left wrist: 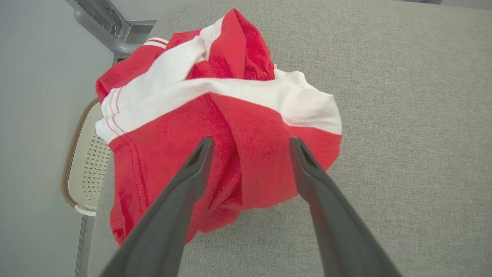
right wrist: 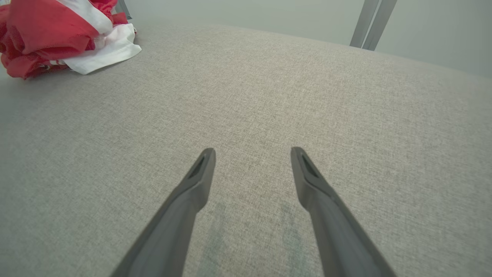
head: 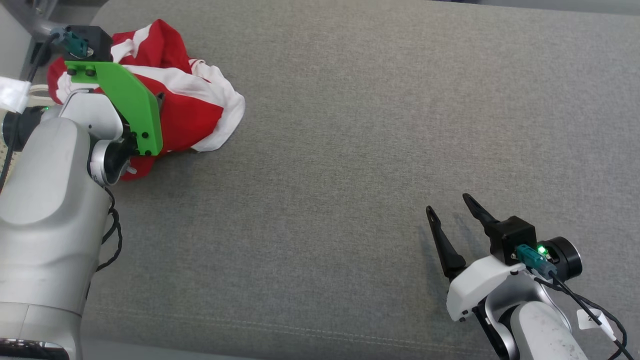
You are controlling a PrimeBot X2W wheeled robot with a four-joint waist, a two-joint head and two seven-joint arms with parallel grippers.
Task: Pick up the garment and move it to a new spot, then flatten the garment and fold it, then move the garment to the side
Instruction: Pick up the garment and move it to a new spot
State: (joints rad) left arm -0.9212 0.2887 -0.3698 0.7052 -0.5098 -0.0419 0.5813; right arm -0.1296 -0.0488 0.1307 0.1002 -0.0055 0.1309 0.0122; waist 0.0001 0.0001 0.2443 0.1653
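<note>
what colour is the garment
Red with white bands; garment shows best in the left wrist view.

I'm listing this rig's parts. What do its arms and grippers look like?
The left arm and right arm have pale grey shells. The left gripper and right gripper each have two long dark tapering fingers, slotted near the tips. A bright green bracket with black screws sits on the left wrist. The right wrist has a black block, teal plug, green light, black cable and white tag.
</note>
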